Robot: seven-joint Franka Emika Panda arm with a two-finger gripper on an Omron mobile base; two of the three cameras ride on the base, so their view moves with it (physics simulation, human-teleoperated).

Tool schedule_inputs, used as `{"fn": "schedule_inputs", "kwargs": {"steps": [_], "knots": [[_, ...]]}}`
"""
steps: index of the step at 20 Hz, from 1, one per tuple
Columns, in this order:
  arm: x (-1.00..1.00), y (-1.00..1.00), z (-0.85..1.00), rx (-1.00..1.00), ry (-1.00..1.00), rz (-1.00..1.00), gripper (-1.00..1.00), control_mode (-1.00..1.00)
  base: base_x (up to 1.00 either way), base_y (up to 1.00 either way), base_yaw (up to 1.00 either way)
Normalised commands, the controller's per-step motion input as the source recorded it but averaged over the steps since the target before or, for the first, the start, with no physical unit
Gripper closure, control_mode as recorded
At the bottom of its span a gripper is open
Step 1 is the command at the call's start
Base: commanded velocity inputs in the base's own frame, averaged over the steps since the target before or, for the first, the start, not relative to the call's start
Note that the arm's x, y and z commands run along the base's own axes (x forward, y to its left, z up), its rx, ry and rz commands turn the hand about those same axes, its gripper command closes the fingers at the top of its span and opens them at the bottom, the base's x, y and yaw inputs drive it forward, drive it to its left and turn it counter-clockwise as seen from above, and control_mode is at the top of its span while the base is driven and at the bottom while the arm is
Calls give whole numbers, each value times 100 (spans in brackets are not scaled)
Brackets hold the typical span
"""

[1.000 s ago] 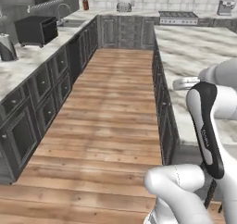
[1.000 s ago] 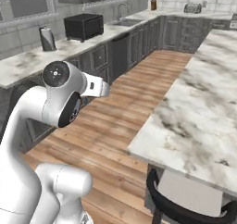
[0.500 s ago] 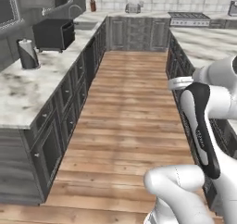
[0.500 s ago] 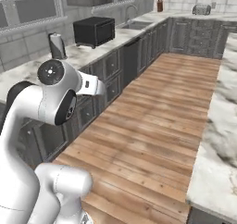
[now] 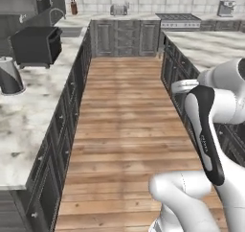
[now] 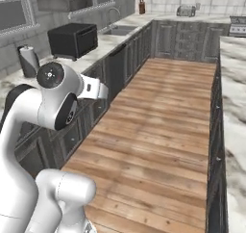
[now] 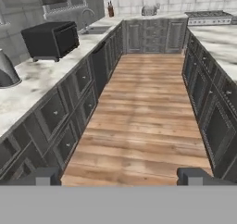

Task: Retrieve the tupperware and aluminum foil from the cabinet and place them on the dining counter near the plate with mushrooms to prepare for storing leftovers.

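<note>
My claw (image 7: pixel 118 177) wide, holding nothing, at bottom of hand view over wood floor (image 7: pixel 143 116). Dining counter (image 5: pixel 210 46) upper right in left base view; black microwave (image 7: pixel 51 40) upper left

Warm matt wood-plank floor (image 5: pixel 124 111), grey-veined polished marble counter (image 5: pixel 28 116), dark matt panelled base cabinets (image 7: pixel 69 112), black microwave (image 6: pixel 72 39)

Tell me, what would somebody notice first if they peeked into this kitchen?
Probably the long wooden floor running down the middle between rows of dark base cabinets, straight to the back wall. On the marble counter at the left sits a big black microwave, with a round grey kettle nearer to us. The robot's white arm bends up in front, and its gripper is wide open, holding nothing.
</note>
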Motion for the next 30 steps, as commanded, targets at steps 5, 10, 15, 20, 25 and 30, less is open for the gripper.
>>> {"fn": "schedule_inputs", "kwargs": {"steps": [5,10,15,20,25,30], "knots": [[0,0,0,0,0,0,-100,100,100,6,-12],[0,0,0,0,0,0,-100,100,100,0,-2],[0,0,0,0,0,0,-100,100,100,1,-3],[0,0,0,0,0,0,-100,100,100,10,-6],[0,0,0,0,0,0,-100,100,100,17,-4],[0,0,0,0,0,0,-100,100,100,22,-2]]}}
